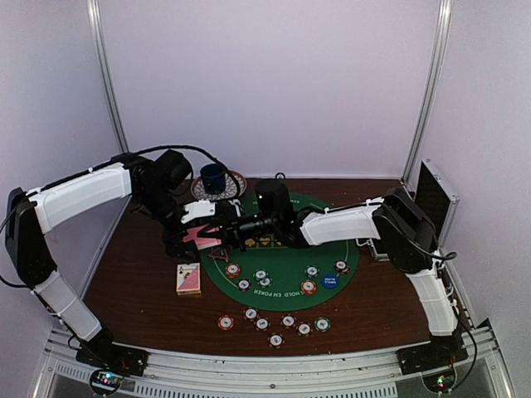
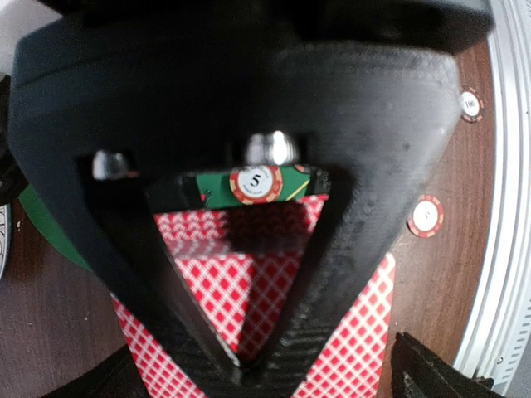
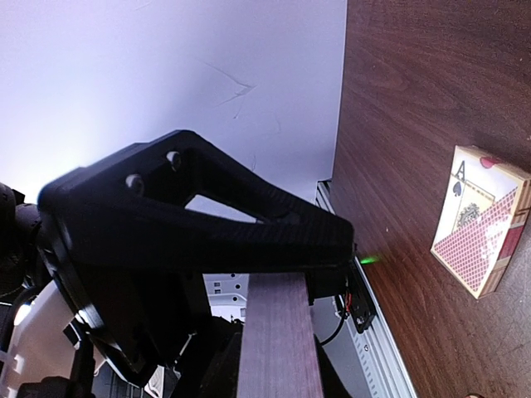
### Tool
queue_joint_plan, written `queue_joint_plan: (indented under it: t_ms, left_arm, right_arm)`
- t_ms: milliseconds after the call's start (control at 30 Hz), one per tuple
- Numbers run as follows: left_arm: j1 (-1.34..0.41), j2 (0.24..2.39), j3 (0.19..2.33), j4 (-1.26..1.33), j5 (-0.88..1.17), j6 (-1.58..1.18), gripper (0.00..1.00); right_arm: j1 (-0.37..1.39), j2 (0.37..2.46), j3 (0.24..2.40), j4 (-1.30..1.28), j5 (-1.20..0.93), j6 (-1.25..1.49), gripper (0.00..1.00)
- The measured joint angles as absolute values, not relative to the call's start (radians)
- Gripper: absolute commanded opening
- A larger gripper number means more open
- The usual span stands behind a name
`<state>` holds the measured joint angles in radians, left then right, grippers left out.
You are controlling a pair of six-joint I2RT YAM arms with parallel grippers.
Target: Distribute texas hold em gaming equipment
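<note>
My left gripper (image 1: 197, 235) is open at a fan of pink-backed playing cards (image 1: 202, 238) above the left edge of the green poker mat (image 1: 336, 217). In the left wrist view its fingertips are apart at the red-checked cards (image 2: 249, 278). My right gripper (image 1: 236, 224) reaches left to the same cards. In the right wrist view it (image 3: 325, 280) is closed on a flat card (image 3: 278, 340) that sticks out towards the camera. Several striped chips (image 1: 261, 278) lie on the mat and several more (image 1: 276, 322) in front of it. A blue disc (image 1: 330, 281) lies on the mat's right side.
A card box (image 1: 189, 279) lies on the wooden table left of the mat, also in the right wrist view (image 3: 483, 220). A blue cup (image 1: 214, 177) on a saucer stands at the back. A black case (image 1: 436, 197) leans at the right wall. A "5" chip (image 2: 255, 184) lies below the left gripper.
</note>
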<state>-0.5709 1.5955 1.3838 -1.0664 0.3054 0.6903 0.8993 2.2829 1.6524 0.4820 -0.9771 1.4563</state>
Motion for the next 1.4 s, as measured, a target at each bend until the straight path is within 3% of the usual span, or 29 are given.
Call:
queue_joint_plan:
  t_ms: [200,400,667,967,1100,1400]
  left_arm:
    - [-0.571,1.609,1.392,-1.059,0.308,0.701,0.85]
    - [-0.571,1.610,1.383,-1.042,0.296,0.709,0.88]
    - [-0.571,1.626,1.362,-1.034,0.288,0.685,0.71]
    - [-0.571,1.641,1.362,-1.015,0.293,0.654,0.93]
    - [-0.571,1.647,1.362,-1.012,0.295,0.647,0.89]
    - [-0.571,1.658,1.362,-1.016,0.318,0.645,0.90]
  right_arm:
    - [0.902,2.289,1.652,0.480,-0.978,1.462,0.00]
    - [0.902,2.294,1.652,0.468,-0.978,1.455,0.00]
    - [0.902,2.297,1.652,0.429,-0.976,1.415,0.00]
    - [0.902,2.301,1.658,0.411,-0.971,1.394,0.00]
    - [0.902,2.306,1.660,0.410,-0.971,1.394,0.00]
    - [0.902,2.312,1.662,0.408,-0.971,1.391,0.00]
